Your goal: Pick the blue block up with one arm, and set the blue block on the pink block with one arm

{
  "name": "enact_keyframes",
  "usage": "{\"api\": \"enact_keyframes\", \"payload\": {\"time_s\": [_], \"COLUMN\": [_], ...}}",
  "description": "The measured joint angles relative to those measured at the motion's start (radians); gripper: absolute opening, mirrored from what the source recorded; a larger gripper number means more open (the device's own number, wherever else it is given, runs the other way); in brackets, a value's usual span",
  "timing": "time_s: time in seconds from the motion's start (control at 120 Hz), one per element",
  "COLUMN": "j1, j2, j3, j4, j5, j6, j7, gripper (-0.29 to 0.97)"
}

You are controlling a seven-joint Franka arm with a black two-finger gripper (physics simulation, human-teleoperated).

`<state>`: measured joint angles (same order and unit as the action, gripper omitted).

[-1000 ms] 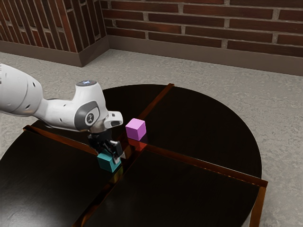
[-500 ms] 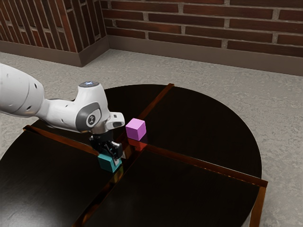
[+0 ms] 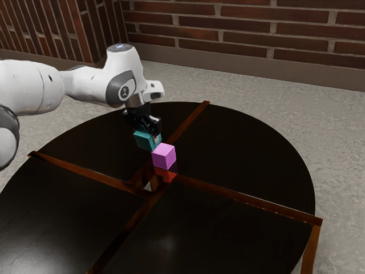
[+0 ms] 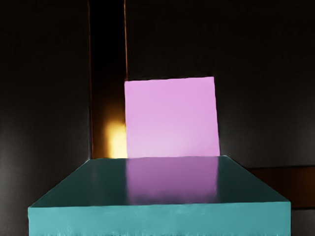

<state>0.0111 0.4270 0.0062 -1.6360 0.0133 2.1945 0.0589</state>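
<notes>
My black gripper (image 3: 149,132) is shut on the teal-blue block (image 3: 146,139) and holds it in the air over the round dark table (image 3: 245,165). The pink block (image 3: 163,155) rests on the table just below and toward the exterior view's right of the held block; the two look apart. Seen from the wrist, the blue block (image 4: 162,196) lies close under my hand, its glossy top mirroring the pink block (image 4: 171,117) that lies beyond it on the dark surface.
Raised reddish-brown wooden strips (image 3: 239,198) cross the tabletop and meet near the pink block. A brick wall (image 3: 256,28) stands behind, across a strip of grey floor (image 3: 319,114).
My gripper has lifted the blue block off the table near the strips' crossing and carried it up and toward the exterior view's right, to just above and beside the pink block.
</notes>
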Motion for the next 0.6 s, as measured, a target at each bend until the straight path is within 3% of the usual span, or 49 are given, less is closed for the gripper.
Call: {"api": "enact_keyframes", "payload": {"time_s": [0.192, 0.417, 0.6], "j1": [0.005, 0.009, 0.009], "j2": [0.199, 0.324, 0.36], "j3": [-0.003, -0.003, -0.012], "j4": [0.296, 0.501, 0.566], "j5": [-0.002, -0.015, -0.015], "j6": [-0.205, -0.401, -0.467], "j7": [-0.01, -0.015, -0.018], "gripper": [0.36, 0.36, 0.36]}}
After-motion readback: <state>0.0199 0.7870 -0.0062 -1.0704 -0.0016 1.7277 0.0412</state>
